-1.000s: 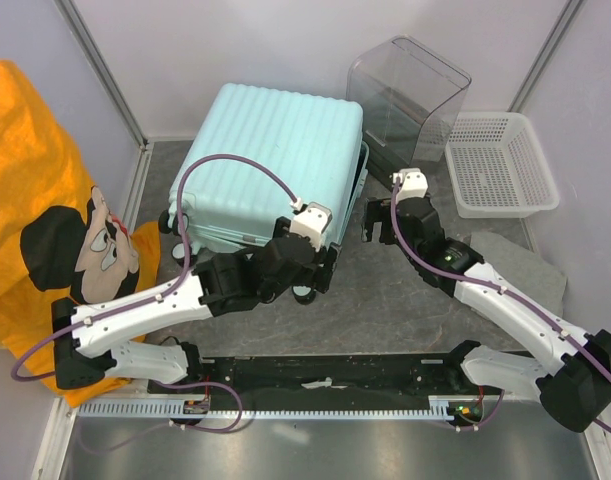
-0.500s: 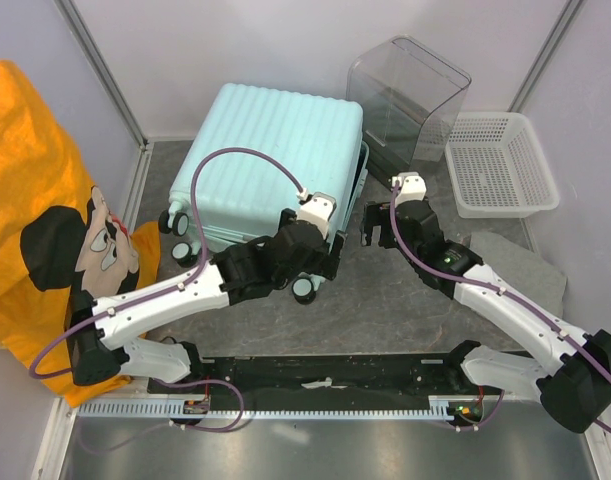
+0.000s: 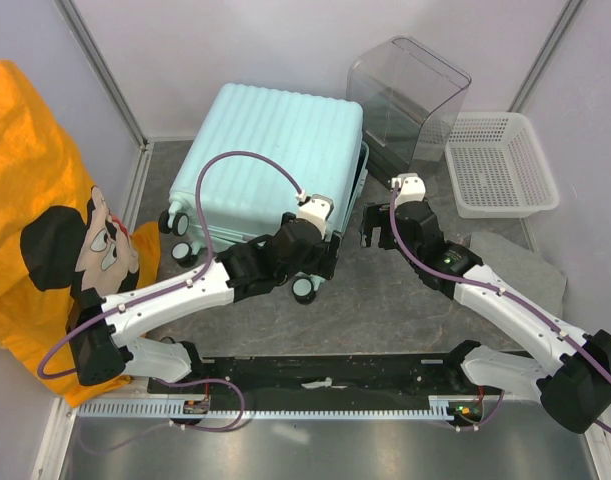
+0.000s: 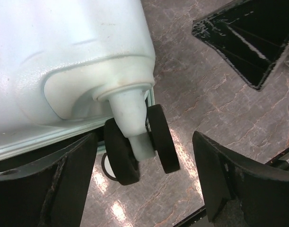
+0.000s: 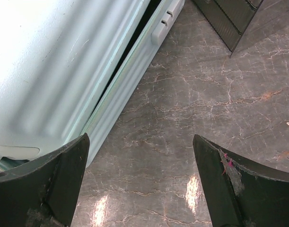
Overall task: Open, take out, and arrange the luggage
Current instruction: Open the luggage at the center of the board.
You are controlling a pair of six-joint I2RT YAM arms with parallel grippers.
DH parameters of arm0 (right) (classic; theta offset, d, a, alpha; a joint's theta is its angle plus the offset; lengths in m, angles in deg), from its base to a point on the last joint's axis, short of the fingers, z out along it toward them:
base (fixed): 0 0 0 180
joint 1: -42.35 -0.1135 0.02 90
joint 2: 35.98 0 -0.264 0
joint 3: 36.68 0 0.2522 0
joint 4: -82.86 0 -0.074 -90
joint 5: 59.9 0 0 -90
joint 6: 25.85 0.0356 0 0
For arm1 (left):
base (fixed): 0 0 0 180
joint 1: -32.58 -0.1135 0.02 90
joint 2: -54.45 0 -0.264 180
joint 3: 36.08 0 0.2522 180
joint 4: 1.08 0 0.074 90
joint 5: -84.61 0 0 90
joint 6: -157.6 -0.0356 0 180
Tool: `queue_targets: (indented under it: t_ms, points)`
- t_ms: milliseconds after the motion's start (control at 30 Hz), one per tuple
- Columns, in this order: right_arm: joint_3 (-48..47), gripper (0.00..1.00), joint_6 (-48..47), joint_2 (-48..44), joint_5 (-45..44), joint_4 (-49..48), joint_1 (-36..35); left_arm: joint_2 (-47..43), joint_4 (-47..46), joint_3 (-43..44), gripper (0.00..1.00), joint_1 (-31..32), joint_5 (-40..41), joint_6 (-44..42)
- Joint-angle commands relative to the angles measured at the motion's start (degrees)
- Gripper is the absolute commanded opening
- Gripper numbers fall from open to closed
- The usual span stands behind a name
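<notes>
Nearest the camera, a black rail [image 3: 325, 375] and a ribbed aluminium strip ran along the table edge, carrying both arm bases. Beyond them lay the table [image 3: 385, 310], a glossy grey slab veined like marble that threw back the lamps in bright spots. A darker grey sheet [image 3: 530, 262] lay on it under the right arm.

The left gripper [image 4: 144, 142] was spread wide and held nothing. Its black fingers [image 4: 64, 179] stood on either side of a twin black wheel [image 4: 139, 151] at the near right corner of the luggage [image 3: 270, 150], apart from the wheel on both sides. The right gripper [image 5: 140, 139] was just as wide apart and empty, hanging over bare table just beside the case's right edge.

The luggage was a mint hard-shell case lying flat in the middle of the table, ribbed shell upward and wheels toward the arms. Along its right edge the two halves stood slightly apart, showing a dark gap.

On the left, orange cloth [image 3: 35, 150] printed with a black-eared cartoon mouse face [image 3: 80, 250] hung over the table's side. Farther back on the right stood a clear plastic box [image 3: 410, 95], with a white mesh basket [image 3: 500, 170] beside it. Pale panels in aluminium posts [image 3: 105, 70] closed the space behind.
</notes>
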Motion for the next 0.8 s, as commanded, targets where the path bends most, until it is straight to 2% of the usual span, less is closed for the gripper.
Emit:
queue_targets:
  t_ms: [0, 167, 233, 333, 367, 400, 767]
  points:
    - [0.61, 0.98, 0.47, -0.49, 0.24, -2.21, 0.17, 0.06, -2.87, -1.21, 0.83, -1.16, -1.99, 3.54]
    - [0.70, 0.98, 0.55, -1.19, -0.37, -2.38, 0.26, 1.02, -4.36, -1.91, 0.73, -1.69, -3.66, 3.45]
    - [0.70, 0.98, 0.64, -1.98, -0.72, -2.38, 0.17, 1.38, -5.59, -2.79, 0.64, -3.00, -4.10, 3.62]
    - [0.53, 0.98, 0.20, -2.69, -1.51, -2.56, 0.26, -0.72, -8.92, -5.69, 0.32, -6.51, -7.00, 5.02]
    - [0.35, 0.98, 0.03, -2.78, -1.69, -2.47, 0.26, -1.69, -9.63, -6.56, 0.11, -8.70, -8.22, 5.47]
    - [0.26, 0.98, -0.06, -2.78, -2.21, -2.47, 0.26, -4.40, -10.34, -8.23, 0.03, -9.68, -8.50, 5.82]
    - [-0.09, 0.98, 0.99, 0.65, -1.08, -4.14, 0.26, -18.65, -12.10, -11.76, 0.02, -19.08, -12.98, 5.56]
